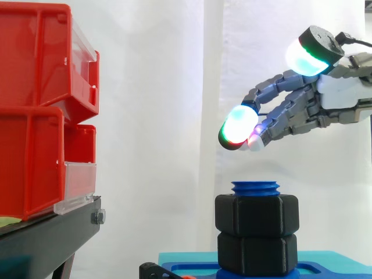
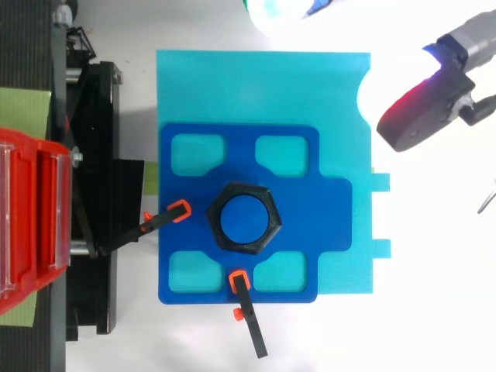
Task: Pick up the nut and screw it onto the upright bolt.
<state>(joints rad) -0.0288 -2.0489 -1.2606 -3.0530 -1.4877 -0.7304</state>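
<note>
Hand: the hand (image 1: 302, 110) hangs up and to the right of the bolt, fingers loosely extended and sloping down to the left, thumb raised above them. It is released, with nothing between the pads.
Fingertips: the lowest glowing fingertips (image 1: 237, 127) sit above the bolt's top and clearly apart from it.
Bolt: the blue threaded bolt (image 1: 256, 188) stands upright, a few threads showing above the nuts.
Upper nut: a black hex nut (image 1: 256, 215) sits threaded near the bolt's top; from above its ring (image 2: 246, 191) surrounds the blue bolt end.
Lower nut: a second black hex nut (image 1: 256, 253) sits directly beneath, touching the first.
Progress: judging by this, a nut is already on the thread, with no loose nut visible.
Handling: the nut looks rigid, matte and probably light plastic, so not fragile and not very slippery.
Grip: opposite flats offer the best hold, taken from above with thumb facing fingers – corners would likely slip.
Fixture: a dark blue plate (image 2: 294, 232) on a cyan base (image 2: 263, 85) carries the bolt, with two orange-tipped clamps (image 2: 163, 221) at its edges.
Surroundings: red bins (image 1: 40, 87) on a black stand (image 1: 46, 238) sit well to the left.
</note>
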